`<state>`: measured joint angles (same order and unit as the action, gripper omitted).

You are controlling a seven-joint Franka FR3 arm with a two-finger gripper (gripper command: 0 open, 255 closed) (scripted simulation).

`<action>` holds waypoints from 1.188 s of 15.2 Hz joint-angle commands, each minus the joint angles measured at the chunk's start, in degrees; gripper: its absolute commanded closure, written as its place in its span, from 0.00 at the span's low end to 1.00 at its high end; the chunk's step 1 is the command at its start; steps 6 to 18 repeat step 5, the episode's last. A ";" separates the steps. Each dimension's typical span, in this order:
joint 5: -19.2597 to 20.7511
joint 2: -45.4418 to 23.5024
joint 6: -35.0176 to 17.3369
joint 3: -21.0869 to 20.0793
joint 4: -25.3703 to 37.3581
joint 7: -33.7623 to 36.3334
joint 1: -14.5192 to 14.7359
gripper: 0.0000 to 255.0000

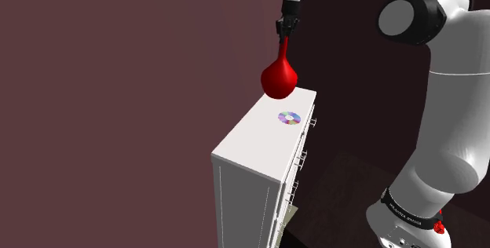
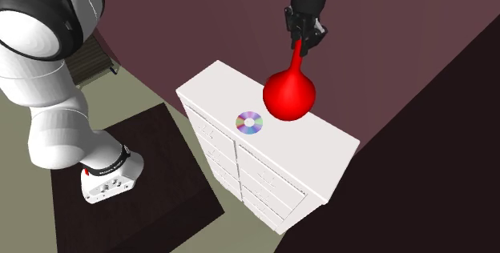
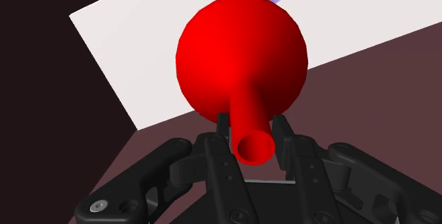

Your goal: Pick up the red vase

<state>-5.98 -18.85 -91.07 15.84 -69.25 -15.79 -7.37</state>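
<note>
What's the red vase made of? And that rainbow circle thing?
The vase: smooth glossy red, maybe glazed ceramic or plastic; its highlight doesn't settle which. The disc looks like a CD: shiny plastic, rainbow sheen around a centre hole.

The vase (image 1: pixel 279 78) hangs over the dresser (image 1: pixel 251 146), disc (image 1: pixel 289 118) atop.

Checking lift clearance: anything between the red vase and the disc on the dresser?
Nothing. In the second exterior view only bare dresser top separates the red vase from the disc; the gripper clasps its neck.
</note>
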 commanded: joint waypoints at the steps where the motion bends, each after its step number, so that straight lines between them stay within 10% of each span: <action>1: -0.29 -0.93 2.22 0.05 3.22 -0.14 -0.42 1.00; 18: -0.58 -1.94 4.46 0.06 6.44 -0.16 -0.80 1.00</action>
